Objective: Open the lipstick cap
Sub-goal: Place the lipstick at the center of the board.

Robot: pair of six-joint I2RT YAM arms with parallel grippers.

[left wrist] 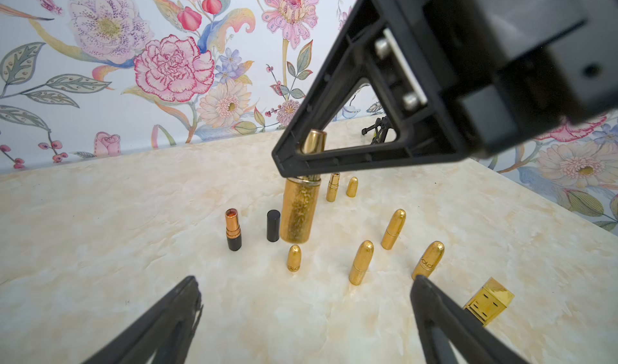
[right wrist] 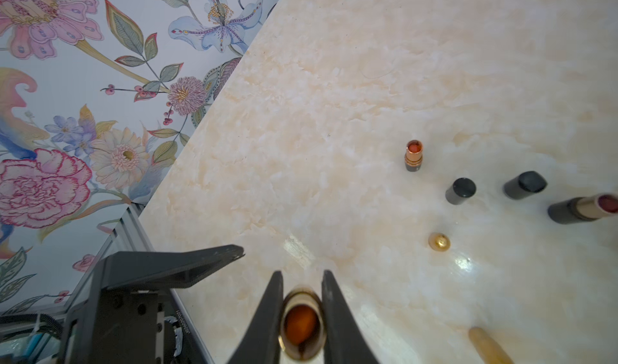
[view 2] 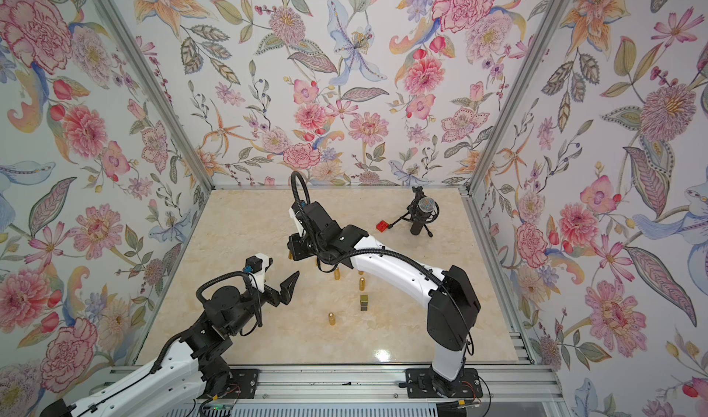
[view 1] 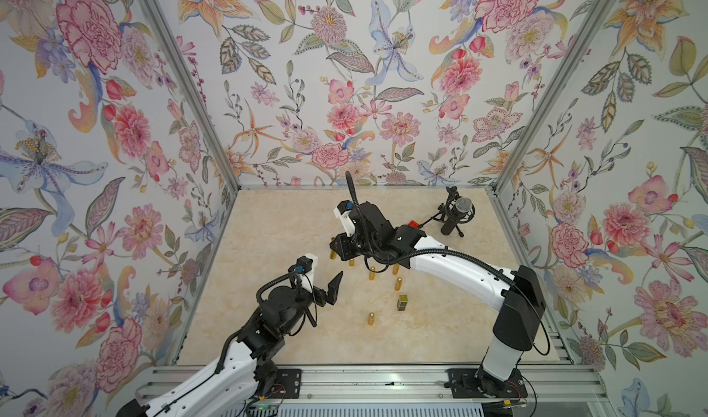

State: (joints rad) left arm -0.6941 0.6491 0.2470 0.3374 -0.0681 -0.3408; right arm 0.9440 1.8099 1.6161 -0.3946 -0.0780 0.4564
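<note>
- In both top views, the left gripper point(view 1: 332, 288) point(view 2: 286, 289) hovers over the cream marbled tabletop point(view 1: 276, 242) point(view 2: 245, 227), jaws spread, nothing between them. The right gripper point(view 1: 338, 245) point(view 2: 294, 247) hangs just beyond it, pointing left, its black finger in view at the end of the wrist. A small gold piece point(view 1: 333, 254) peeks out right beneath it.
- In the left wrist view, the left gripper point(left wrist: 305, 280) gapes wide and empty. Straight ahead of it a tall glittery gold cylinder point(left wrist: 298, 212) is held up in the air by the right gripper point(left wrist: 302, 161). That gripper's black finger crosses in front of a shiny gold lipstick tube point(left wrist: 314, 141). Tube and cylinder join behind that finger. Beside the cylinder stand a black cylindrical cap point(left wrist: 273, 225) and an uncapped black-and-copper lipstick point(left wrist: 233, 230).
- In the right wrist view, the right gripper point(right wrist: 302, 278) is clamped on the shiny gold lipstick tube point(right wrist: 302, 325). The tube's open end faces the camera, orange inside. One finger point(right wrist: 200, 262) of the left gripper lies just beside it, not touching.
</note>
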